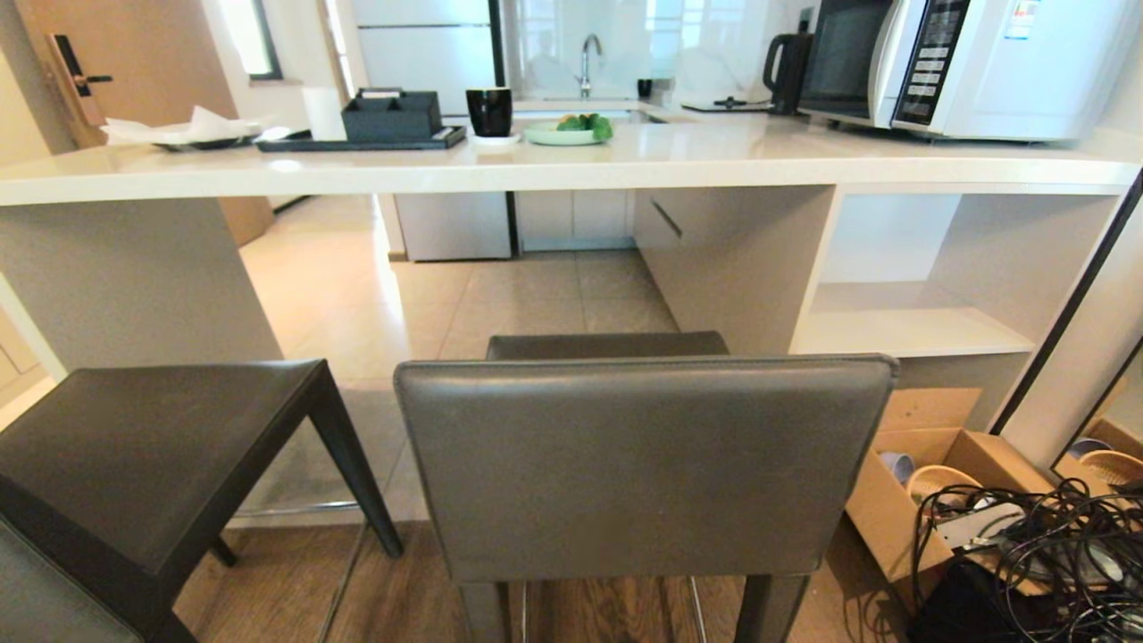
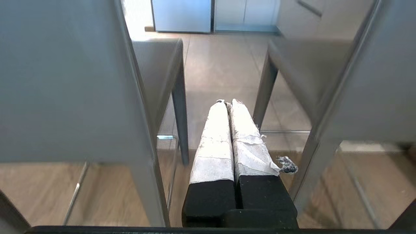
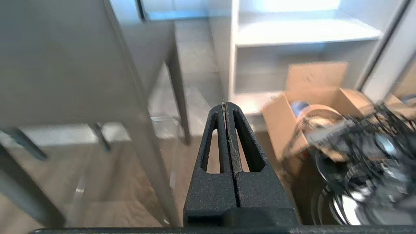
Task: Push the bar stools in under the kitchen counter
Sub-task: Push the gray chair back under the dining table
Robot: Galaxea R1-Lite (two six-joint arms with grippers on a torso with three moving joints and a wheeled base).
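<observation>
bar stools, two: nearer stool (image 1: 643, 464) squarely before the table (image 1: 571, 165), second stool (image 1: 152, 455) left of it, both outside; left end effector (image 2: 226, 103) and right end effector (image 3: 225, 105) pinched shut, empty; press backrest centrally, level, pushing straight under.

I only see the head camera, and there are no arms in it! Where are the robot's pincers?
Observer: The left pincer is shut and points into the gap between the left stool and the right stool.
Child: Is it touching one?
Observer: No, neither. Its fingers are wrapped in white tape.
Child: And the other pincer?
Observer: The right pincer is shut and empty, pointing between the right stool and the cardboard box.
</observation>
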